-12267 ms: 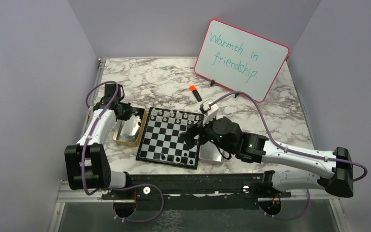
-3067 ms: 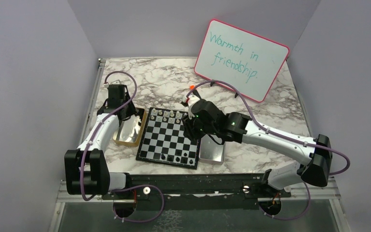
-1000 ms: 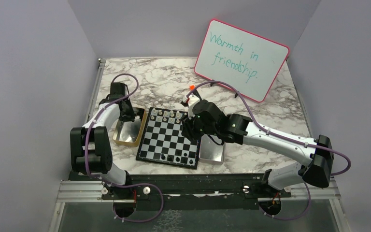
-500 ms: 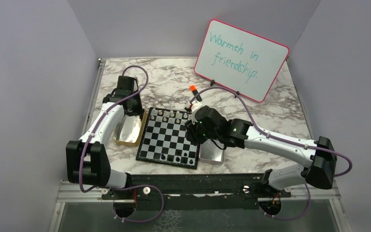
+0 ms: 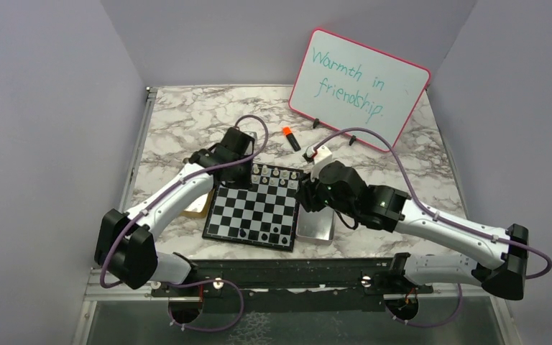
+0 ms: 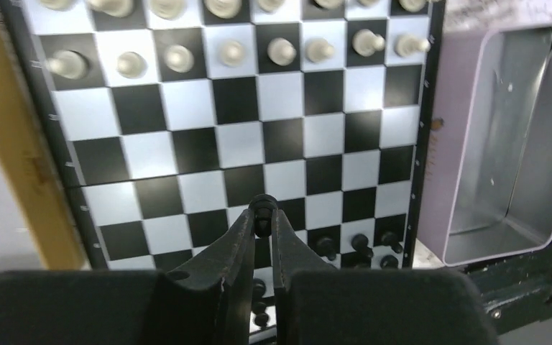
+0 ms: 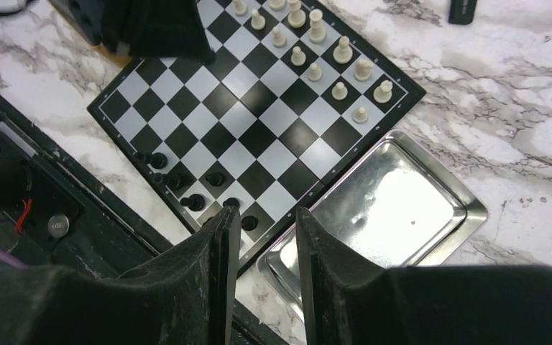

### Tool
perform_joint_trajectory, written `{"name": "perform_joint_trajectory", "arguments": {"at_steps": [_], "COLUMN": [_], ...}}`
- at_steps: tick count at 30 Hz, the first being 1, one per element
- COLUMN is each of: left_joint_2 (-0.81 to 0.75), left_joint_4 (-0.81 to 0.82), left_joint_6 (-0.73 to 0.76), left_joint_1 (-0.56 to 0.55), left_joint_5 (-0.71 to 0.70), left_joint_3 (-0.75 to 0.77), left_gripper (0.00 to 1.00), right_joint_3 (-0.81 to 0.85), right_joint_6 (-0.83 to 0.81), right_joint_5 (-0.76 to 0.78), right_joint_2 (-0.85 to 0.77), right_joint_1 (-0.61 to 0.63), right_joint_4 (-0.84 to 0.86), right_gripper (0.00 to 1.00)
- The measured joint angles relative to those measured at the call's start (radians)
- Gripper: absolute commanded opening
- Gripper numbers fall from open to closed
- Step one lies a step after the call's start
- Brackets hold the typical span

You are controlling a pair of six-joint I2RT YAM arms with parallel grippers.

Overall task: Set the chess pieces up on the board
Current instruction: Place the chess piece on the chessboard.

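1. Left hand (image 6: pixel 261 217) is pinching a black chess piece (image 6: pixel 261 207) above the board (image 6: pixel 280 97).
2. Right hand (image 7: pixel 264 217) is hanging part-open, empty, over the board's corner and the silver tray (image 7: pixel 395 208).
3. Pale pieces (image 6: pixel 231 52) are filling the board's far rows.

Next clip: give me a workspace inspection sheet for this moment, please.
Surface: marble table.
Job's things: board; pale pieces line two far rows; black pieces clustered at near edge, set incomplete.
Clutter: orange-capped marker, empty silver tray, gold tray mostly hidden.
Claws: left claw shut on a black piece; right claw open, empty.
Cables: purple cables loop along both arms.
Surroundings: whiteboard, plain walls.
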Motion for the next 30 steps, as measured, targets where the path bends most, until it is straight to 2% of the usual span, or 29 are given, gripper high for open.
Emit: {"name": "perform_joint_trajectory", "arguments": {"at_steps": [4,9,21,30], "left_joint_2": [0.0,0.013,0.031,0.065], "left_joint_4": [-0.001,-0.007,0.002,0.027], "left_joint_6": [-0.05,-0.095,-0.157,-0.171], "left_joint_1": [-0.122,-0.204,-0.256,-0.274], "left_joint_5": [-0.029,-0.053,-0.066,-0.067], "left_joint_3": [-0.029,-0.067,-0.173,-0.181], "left_gripper": [0.13,0.14,0.14,0.14], "right_joint_3": [-0.008,-0.02,-0.032,-0.038], "right_joint_6": [0.0,0.0,0.0,0.0], "right_joint_5": [0.036,0.061,0.066,0.067], "right_joint_2": [-0.048,-0.067,-0.067,-0.067], "right_joint_1": [0.0,0.0,0.0,0.0], "right_joint_4": [0.0,-0.001,-0.003,-0.003], "right_gripper": [0.39,0.39,0.39,0.39]}}
